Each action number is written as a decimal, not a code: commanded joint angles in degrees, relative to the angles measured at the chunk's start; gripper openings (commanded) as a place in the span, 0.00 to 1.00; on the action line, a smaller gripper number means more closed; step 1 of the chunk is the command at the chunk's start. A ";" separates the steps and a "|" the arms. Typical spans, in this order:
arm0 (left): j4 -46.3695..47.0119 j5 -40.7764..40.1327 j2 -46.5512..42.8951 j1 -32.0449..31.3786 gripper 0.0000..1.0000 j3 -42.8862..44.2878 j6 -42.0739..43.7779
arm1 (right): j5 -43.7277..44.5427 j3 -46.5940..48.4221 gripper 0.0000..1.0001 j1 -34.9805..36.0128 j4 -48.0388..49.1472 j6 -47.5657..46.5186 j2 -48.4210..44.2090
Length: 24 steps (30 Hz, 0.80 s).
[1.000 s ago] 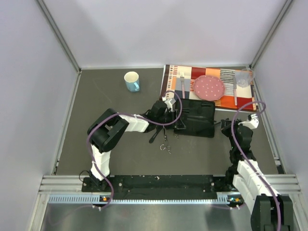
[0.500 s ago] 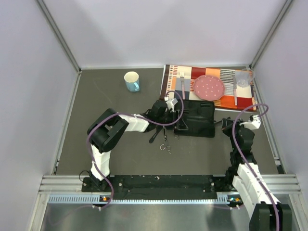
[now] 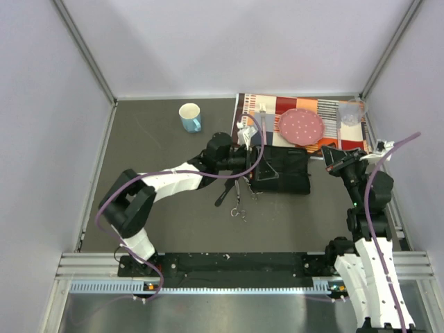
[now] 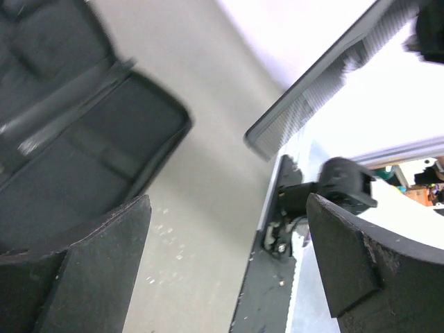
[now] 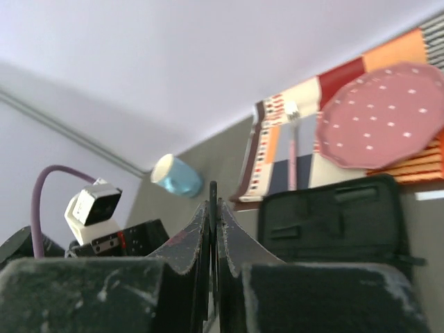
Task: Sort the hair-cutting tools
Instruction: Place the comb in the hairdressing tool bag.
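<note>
The open black zip case (image 3: 284, 170) lies mid-table. My left gripper (image 3: 252, 165) hovers at its left edge, open wide; in the left wrist view nothing lies between the left gripper's (image 4: 229, 257) fingers, with the case (image 4: 76, 146) at upper left. A pair of silver scissors (image 3: 239, 212) lies on the table in front of the case, and a slim black handled comb (image 3: 223, 196) lies beside it. My right gripper (image 3: 333, 158) is raised to the right of the case. In its wrist view the right gripper (image 5: 214, 202) is shut on a thin flat black comb (image 5: 213, 187) seen edge-on.
A blue mug (image 3: 190, 116) stands at the back left. A striped placemat (image 3: 326, 142) at the back right carries a pink plate (image 3: 301, 125), a fork (image 3: 263, 119) and a clear cup (image 3: 350, 112). Side walls close in the table.
My left gripper opened wide while the left arm rose. The right arm rose and swung toward the back right, its gripper still shut.
</note>
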 commanded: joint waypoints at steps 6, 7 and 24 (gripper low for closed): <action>30.68 5.28 -11.39 -0.08 0.99 -4.44 -15.29 | -10.87 10.00 0.00 -0.42 -6.74 5.84 -4.53; 33.75 5.19 -10.87 -0.61 0.99 -4.88 -19.05 | -11.05 10.35 0.00 -0.42 -5.78 6.63 -4.88; 33.70 -9.22 -15.16 -7.90 0.99 -6.28 -21.55 | -11.67 10.80 0.00 -0.42 5.47 17.62 -7.52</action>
